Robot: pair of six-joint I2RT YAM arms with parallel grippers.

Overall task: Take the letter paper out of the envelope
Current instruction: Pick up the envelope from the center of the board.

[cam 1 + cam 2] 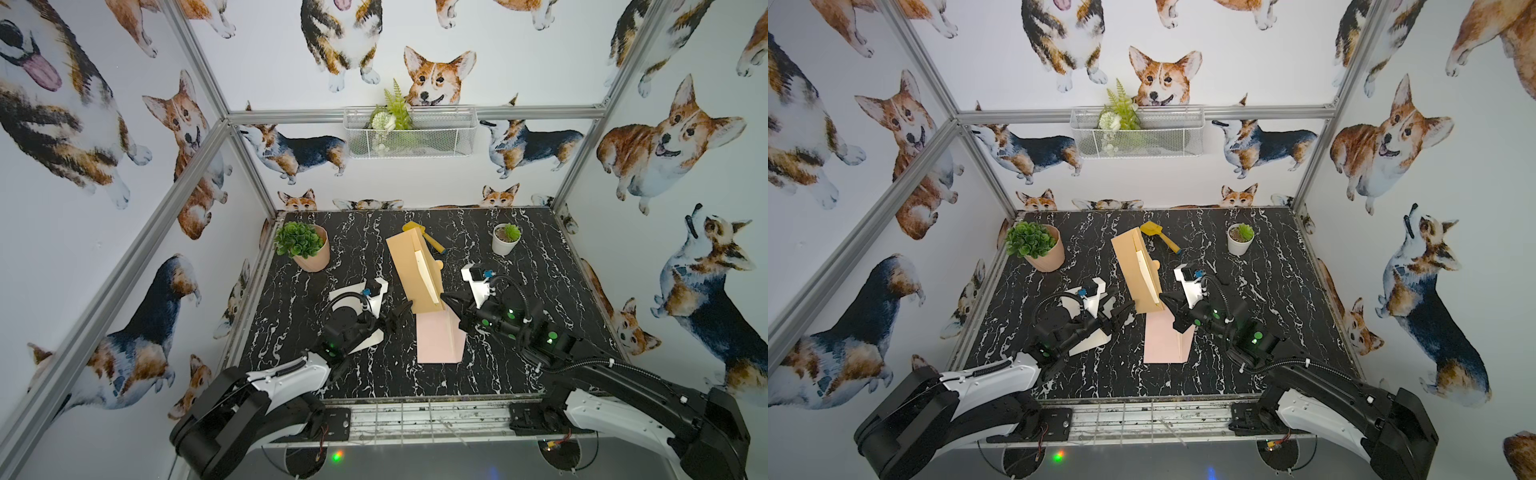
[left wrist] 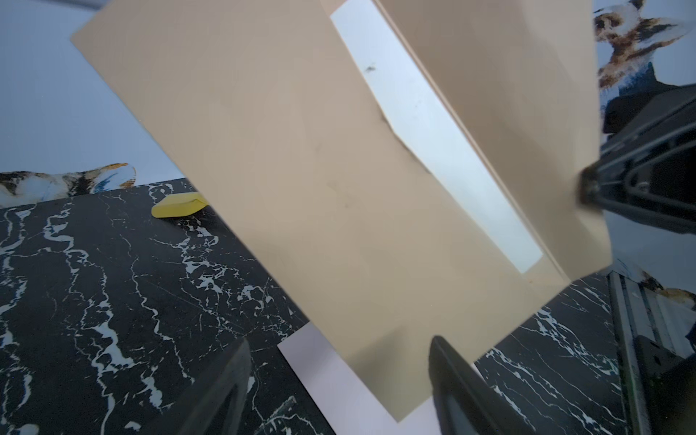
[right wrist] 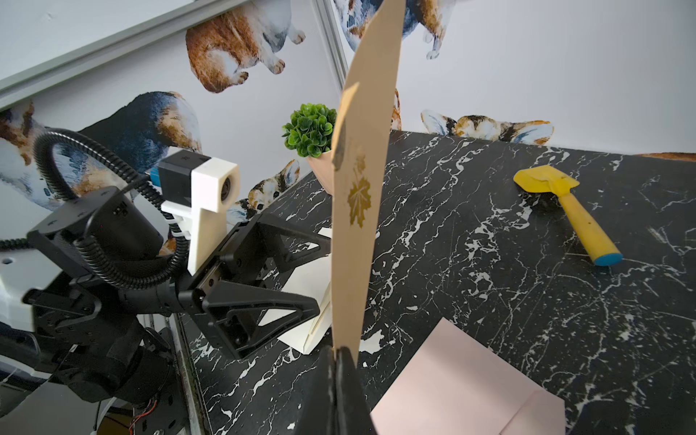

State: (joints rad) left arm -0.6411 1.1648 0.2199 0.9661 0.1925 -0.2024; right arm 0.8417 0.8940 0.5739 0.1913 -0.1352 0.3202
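A tan envelope (image 1: 409, 270) (image 1: 1129, 266) hangs tilted above the table, pinched at its lower edge by my right gripper (image 1: 446, 299) (image 3: 341, 352), which is shut on it. Its flap is open, and a white strip of letter paper (image 1: 423, 268) (image 2: 433, 132) shows inside the mouth. My left gripper (image 1: 399, 313) (image 2: 341, 341) is open just left of the envelope. In the left wrist view the envelope's (image 2: 301, 169) lower corner sits between the spread fingers (image 2: 452, 376); I cannot tell whether they touch it.
A pink envelope (image 1: 438, 336) (image 3: 452, 376) lies flat under the tan one. White folded paper (image 1: 370, 338) lies under my left arm. A yellow toy shovel (image 1: 432, 241) (image 3: 565, 207) lies behind, a pink plant pot (image 1: 311, 253) back left, a white pot (image 1: 506, 245) back right.
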